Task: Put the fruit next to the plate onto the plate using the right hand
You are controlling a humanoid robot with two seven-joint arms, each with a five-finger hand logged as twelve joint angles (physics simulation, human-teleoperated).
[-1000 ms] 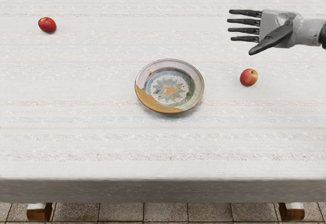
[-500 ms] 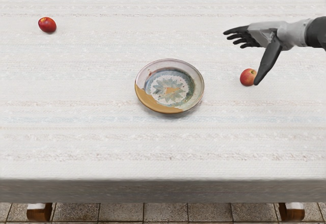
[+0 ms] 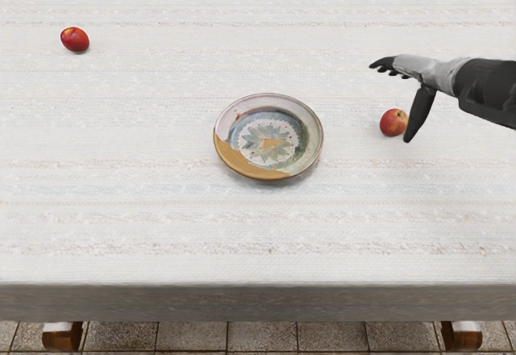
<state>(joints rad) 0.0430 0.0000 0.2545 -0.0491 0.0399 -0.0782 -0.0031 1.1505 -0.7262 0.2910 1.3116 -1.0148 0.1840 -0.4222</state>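
1. The apple [image 3: 393, 122] is sitting on the table [image 3: 161, 210] to the right of the plate [image 3: 268, 135]. It is level with the plate's middle, apart from the rim, and is not lying on the plate.
2. The right hand [image 3: 421, 71] is hovering just beyond the apple on the side away from the plate, a little farther back on the table. Its arm is coming in from the right edge.
3. The fingers [image 3: 383, 64] are reaching toward the plate's side and are held loosely apart, gripping nothing.
4. The thumb [image 3: 419, 113] is hanging downward, separate from the fingers. It is running just beside the apple's far side from the plate, and whether it is touching the fruit cannot be told.
5. The plate is resting flat near the table's middle, showing a patterned centre and an orange-brown patch along its lower left rim, with nothing lying in it.
6. A second red fruit [image 3: 74, 39] is lying well away from the plate, toward the far left corner of the table.
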